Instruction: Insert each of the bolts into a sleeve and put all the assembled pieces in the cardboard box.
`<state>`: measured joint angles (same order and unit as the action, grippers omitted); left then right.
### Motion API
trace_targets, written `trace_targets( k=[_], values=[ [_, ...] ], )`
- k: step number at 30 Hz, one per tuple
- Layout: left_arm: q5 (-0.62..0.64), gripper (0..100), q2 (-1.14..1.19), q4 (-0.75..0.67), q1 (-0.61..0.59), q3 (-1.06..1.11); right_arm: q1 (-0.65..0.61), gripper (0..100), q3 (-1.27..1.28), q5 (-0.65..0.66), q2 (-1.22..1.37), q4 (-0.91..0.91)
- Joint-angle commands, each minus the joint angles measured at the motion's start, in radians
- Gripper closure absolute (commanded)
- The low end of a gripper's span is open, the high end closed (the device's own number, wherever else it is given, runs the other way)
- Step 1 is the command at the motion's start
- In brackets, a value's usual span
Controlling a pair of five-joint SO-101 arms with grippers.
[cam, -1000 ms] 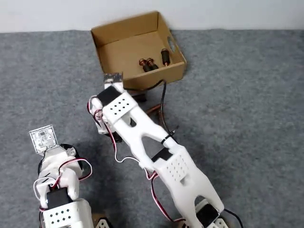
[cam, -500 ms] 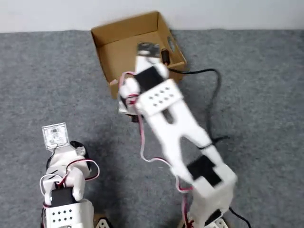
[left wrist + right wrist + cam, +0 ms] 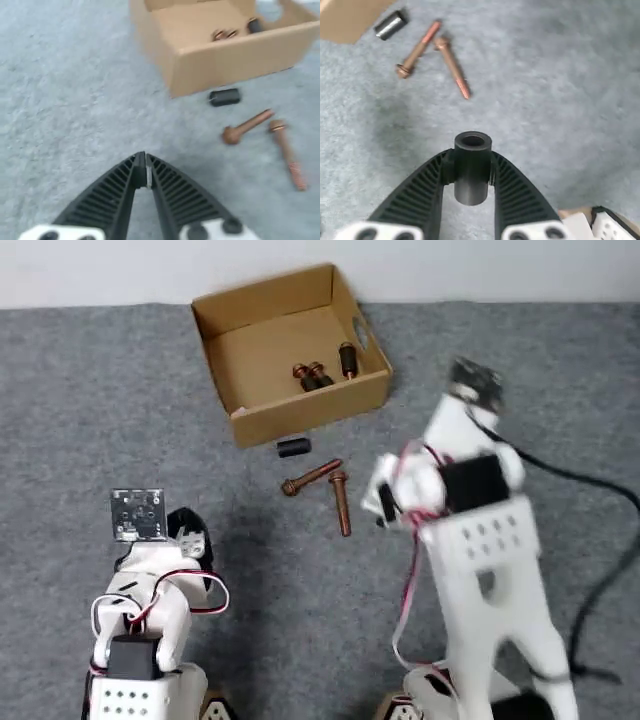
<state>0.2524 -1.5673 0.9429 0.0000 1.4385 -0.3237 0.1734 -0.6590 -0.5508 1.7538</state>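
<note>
High view — box (image 3: pixel 310 416) sits at the far edge of the table (image 3: pixel 110 410), about mid-width, open side up. 3 pieces (image 3: pixel 318 374) lie inside, toward its right wall. Just in front of the box, a loose sleeve (image 3: pixel 292 447) lies on its side. Near it, toward the table's middle, 2 bolts (image 3: pixel 312 476) lie flat, heads apart, the left one's shank tip close to the right one's head. Left arm (image 3: pixel 150 590) stands at the near-left corner. Right arm (image 3: pixel 480 540) rises from the near edge, right of the bolts.

Left wrist view — left gripper (image 3: pixel 142 167) hangs over bare table, jaws pressed together with nothing between them. Beyond it: box (image 3: pixel 225 57), loose sleeve (image 3: pixel 224 96) just beside the box's front wall, and the 2 bolts (image 3: pixel 247 126).

Right wrist view — right gripper (image 3: pixel 471 159) is clamped on a held sleeve (image 3: pixel 471 172), upright, bore facing up, above the table. The 2 bolts (image 3: pixel 452 67) and the loose sleeve (image 3: pixel 390 25) lie well apart from it.
</note>
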Motion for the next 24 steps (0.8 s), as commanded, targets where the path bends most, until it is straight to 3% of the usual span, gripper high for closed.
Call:
trace_targets(
  k=[1, 7, 13, 24],
  values=[
    [0.04, 99, 0.038, 0.106, 0.058, -0.166, 0.047, 99.1, 0.124, 0.011, -0.185, 0.024],
    [0.146, 99, 0.325, 0.178, 0.18, -0.421, 0.102, 99.1, 0.325, 0.02, -0.484, 0.005],
    [0.265, 99, 0.664, 0.218, 0.327, -0.651, 0.232, 99.1, 0.456, 0.14, -0.72, -0.027],
    [0.387, 99, 1.223, 0.209, 0.353, -0.932, 0.357, 99.1, 0.479, 0.18, -0.917, -0.025]
  ],
)
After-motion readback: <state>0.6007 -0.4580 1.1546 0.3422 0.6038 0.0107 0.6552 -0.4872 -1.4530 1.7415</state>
